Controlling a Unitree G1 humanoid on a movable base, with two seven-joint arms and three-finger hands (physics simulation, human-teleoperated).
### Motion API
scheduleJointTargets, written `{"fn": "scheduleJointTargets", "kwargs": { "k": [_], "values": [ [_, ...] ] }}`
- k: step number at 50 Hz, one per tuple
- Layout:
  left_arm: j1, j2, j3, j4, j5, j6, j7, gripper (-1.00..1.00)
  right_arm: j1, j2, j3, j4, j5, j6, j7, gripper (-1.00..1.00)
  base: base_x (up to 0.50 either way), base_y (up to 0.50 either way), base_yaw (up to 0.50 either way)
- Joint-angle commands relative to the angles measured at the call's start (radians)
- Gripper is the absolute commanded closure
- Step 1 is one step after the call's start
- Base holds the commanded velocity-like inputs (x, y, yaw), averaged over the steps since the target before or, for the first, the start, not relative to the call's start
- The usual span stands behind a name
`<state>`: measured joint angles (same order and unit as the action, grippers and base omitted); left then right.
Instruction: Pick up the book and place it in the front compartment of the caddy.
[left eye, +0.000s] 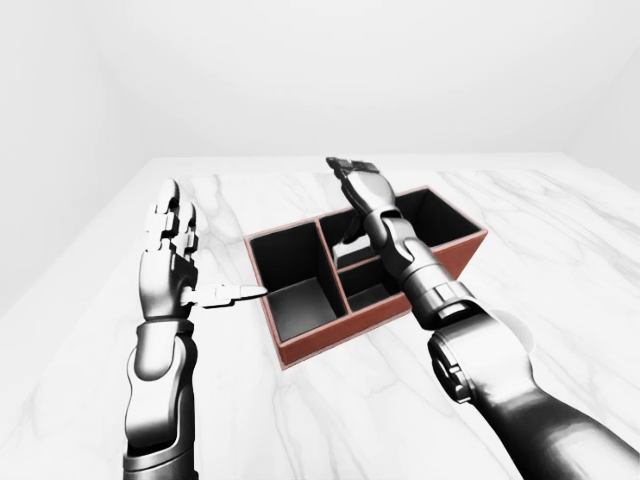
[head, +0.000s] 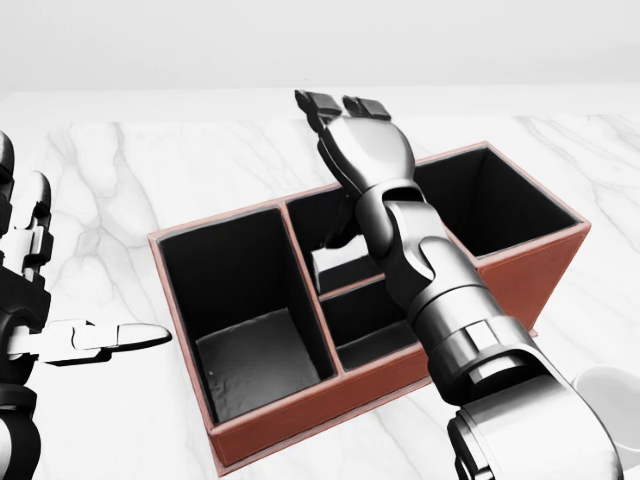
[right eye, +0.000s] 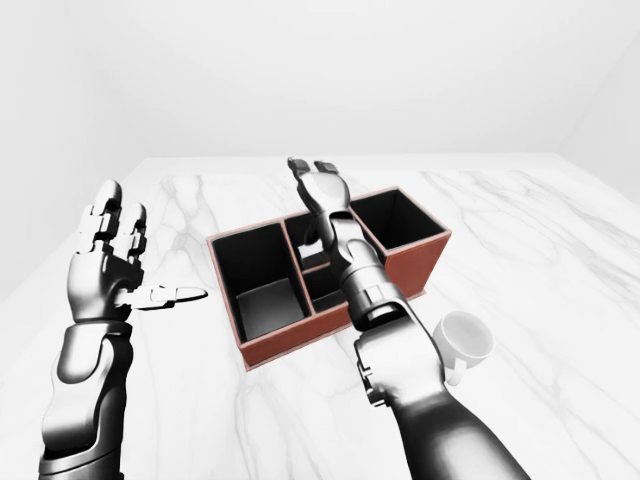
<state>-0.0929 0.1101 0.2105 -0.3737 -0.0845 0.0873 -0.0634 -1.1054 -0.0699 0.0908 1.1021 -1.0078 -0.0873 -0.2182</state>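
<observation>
White ceramic mug (right eye: 465, 340) on the white marble tabletop (left eye: 560, 240), just right of the right forearm in the right-eye view, near the lower right end of the red-brown leather caddy with black lining (head: 250, 430); cut off at the bottom right edge of the head view. Right forearm lying across the two small middle compartments, covering much of both. Pale grey book (head: 345, 267) down inside the upper middle compartment, only a strip showing beside the wrist; upright or leaning, impossible to tell. Right hand (head: 352, 125) above the caddy's upper wall, fingers straightened and spread, holding nothing. Left hand (left eye: 172, 250) raised well left of the caddy, fingers extended upward, thumb pointing toward it, empty.
</observation>
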Motion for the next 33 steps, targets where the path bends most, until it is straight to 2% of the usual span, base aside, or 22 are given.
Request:
{"fn": "scheduleJointTargets", "kwargs": {
  "k": [1,20,33],
  "values": [
    [-0.002,0.000,0.000,0.002,0.001,0.000,0.000,-0.96,-0.001,0.000,-0.003,-0.005,-0.005,0.000,-0.008,-1.00,0.00,0.00,0.00],
    [0.002,-0.002,-0.004,0.004,0.006,0.000,0.001,-0.96,0.026,-0.003,-0.014,-0.108,0.016,0.000,0.050,-1.00,0.00,0.00,0.00],
    [0.012,-0.007,-0.004,0.018,0.007,0.000,-0.002,-0.96,0.102,0.003,-0.036,-0.335,0.086,0.000,0.155,-1.00,0.00,0.00,0.00]
  ]
}}
